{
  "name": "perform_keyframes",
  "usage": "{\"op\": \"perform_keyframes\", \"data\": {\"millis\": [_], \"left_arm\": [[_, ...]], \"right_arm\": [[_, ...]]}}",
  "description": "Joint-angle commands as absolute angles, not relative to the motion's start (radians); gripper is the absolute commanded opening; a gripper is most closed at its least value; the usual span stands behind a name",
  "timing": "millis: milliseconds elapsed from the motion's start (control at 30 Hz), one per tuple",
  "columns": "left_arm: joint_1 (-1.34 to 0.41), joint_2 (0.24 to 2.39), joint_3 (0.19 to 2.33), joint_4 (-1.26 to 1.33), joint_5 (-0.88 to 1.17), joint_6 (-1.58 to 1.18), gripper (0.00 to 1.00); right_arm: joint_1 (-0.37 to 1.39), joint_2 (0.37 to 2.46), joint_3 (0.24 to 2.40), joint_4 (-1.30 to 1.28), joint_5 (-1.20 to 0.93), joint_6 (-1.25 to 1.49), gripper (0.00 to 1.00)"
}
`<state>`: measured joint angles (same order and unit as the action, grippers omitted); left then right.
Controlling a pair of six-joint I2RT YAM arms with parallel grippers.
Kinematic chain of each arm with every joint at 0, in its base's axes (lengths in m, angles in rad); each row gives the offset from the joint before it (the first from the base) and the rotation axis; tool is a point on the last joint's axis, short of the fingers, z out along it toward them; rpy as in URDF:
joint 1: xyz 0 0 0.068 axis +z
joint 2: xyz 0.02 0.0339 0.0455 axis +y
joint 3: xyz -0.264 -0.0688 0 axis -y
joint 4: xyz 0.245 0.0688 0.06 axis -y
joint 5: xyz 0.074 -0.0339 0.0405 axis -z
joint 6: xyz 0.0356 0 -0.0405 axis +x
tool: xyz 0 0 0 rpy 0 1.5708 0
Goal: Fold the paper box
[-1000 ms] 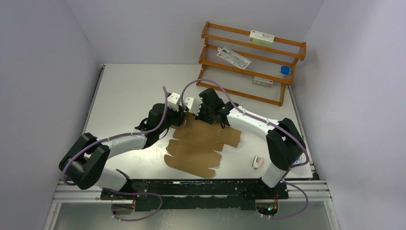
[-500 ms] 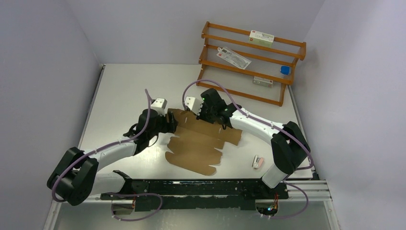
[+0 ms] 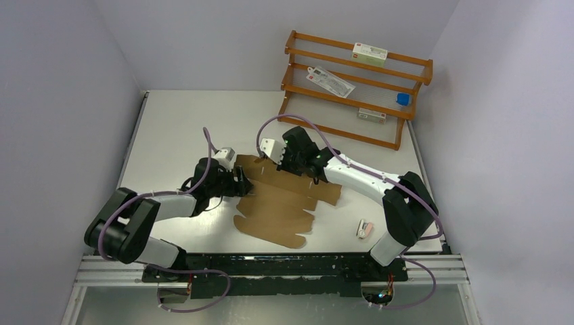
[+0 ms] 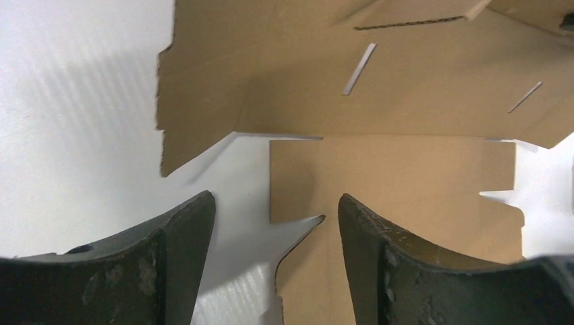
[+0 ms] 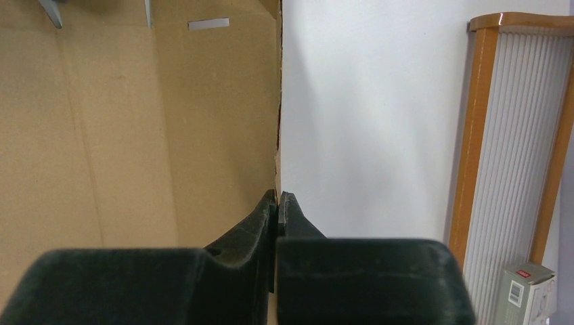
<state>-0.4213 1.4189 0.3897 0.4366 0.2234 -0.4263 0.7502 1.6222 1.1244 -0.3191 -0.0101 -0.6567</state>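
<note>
Lying unfolded; brown die-cut paper box (image 3: 281,203) w/ slots, flaps.

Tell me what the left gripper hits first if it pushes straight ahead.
The paper box: its flap lies just ahead of the open left gripper. Whether it would catch the edge or pass above is unclear.

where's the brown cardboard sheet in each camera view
top external: paper box lies at the centre of the white table, its back panel held up by the right gripper.
left wrist: paper box fills the top and right.
right wrist: paper box fills the left half.
shared landmark: the white table bordering it in all three.
</note>
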Motion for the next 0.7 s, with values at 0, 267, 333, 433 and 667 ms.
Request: {"op": "perform_keyframes", "data": {"millis": [0, 267, 333, 433, 667], "left_arm": [[-0.416, 1.478, 0.397, 0.517, 0.334, -0.456, 0.72], [-0.416, 1.487, 0.387, 0.590, 0.418, -0.493, 0.58], [-0.416, 1.467, 0.382, 0.603, 0.434, -0.505, 0.54], [-0.418, 1.439, 0.378, 0.606, 0.451, -0.511, 0.47], [-0.437, 1.425, 0.376, 0.617, 0.454, -0.514, 0.42]], "right_arm": [[0.761, 1.629, 1.111, -0.298, -0.002, -0.667, 0.00], [0.766, 1.643, 1.114, -0.301, -0.003, -0.664, 0.00], [0.770, 1.646, 1.111, -0.296, 0.021, -0.664, 0.00], [0.774, 1.651, 1.114, -0.299, 0.034, -0.666, 0.00], [0.781, 1.640, 1.116, -0.299, 0.045, -0.667, 0.00]]}}
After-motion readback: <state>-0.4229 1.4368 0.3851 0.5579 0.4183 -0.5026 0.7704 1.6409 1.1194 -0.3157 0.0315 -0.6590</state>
